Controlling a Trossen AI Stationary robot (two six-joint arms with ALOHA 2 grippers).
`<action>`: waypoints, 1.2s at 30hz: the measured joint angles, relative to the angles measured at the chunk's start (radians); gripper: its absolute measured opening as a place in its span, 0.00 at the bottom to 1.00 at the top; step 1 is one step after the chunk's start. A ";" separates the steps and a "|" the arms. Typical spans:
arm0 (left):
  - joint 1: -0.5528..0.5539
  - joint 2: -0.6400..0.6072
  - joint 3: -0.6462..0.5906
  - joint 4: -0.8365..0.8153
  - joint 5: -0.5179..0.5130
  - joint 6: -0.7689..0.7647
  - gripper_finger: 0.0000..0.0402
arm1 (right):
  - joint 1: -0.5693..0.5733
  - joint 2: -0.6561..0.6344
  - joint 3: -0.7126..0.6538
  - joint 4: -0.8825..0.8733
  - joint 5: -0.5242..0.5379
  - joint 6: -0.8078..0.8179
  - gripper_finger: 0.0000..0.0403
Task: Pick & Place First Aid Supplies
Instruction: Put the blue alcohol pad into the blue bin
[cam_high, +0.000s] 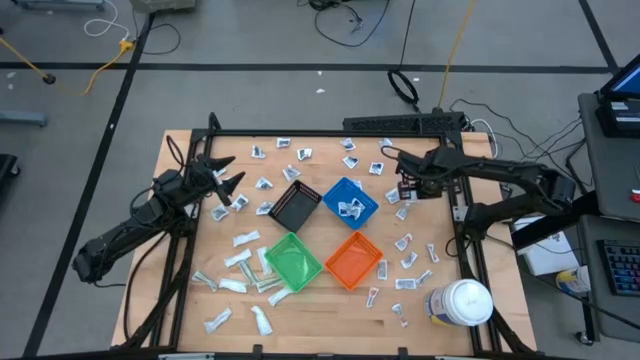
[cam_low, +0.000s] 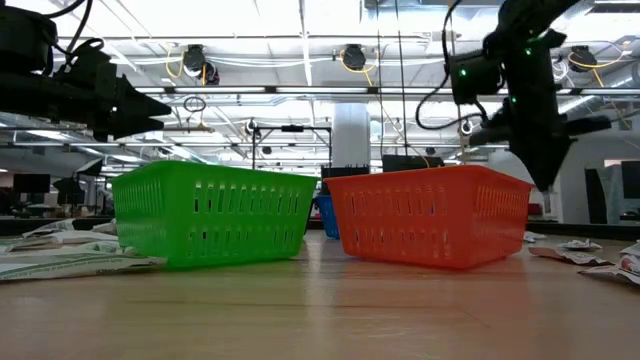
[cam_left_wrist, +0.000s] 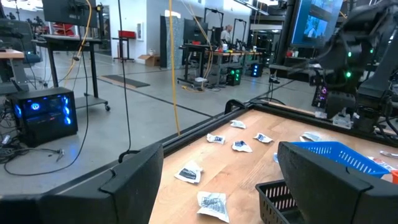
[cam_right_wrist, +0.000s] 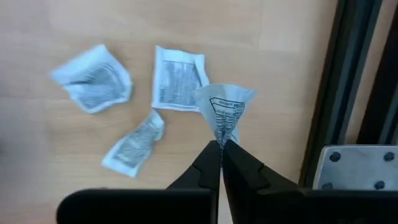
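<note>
Beside the counter's (cam_right_wrist: 261, 37) dark frame rail (cam_right_wrist: 339, 81), the right gripper (cam_right_wrist: 221, 152) is pinching a white packet (cam_right_wrist: 225, 107) by its narrow end, wide end fanning away from the closed fingers. Three packets (cam_right_wrist: 180, 78) are lying below. Left gripper (cam_high: 228, 178) is hovering open.

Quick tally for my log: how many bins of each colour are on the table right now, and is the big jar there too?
Black bin: 1
Blue bin: 1
Green bin: 1
Orange bin: 1
White round jar: 1, near the table's right front corner
Total: 5 containers, 4 of them bins
</note>
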 joint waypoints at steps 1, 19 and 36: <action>0.000 0.000 0.000 0.000 0.000 0.000 0.81 | -0.004 0.000 0.019 -0.016 0.000 -0.009 0.01; 0.000 0.000 0.000 0.000 0.000 0.000 0.81 | -0.007 0.083 0.178 -0.039 -0.001 -0.079 0.01; 0.000 0.000 0.000 0.000 0.000 0.000 0.81 | 0.118 0.443 0.576 0.009 -0.076 -0.341 0.01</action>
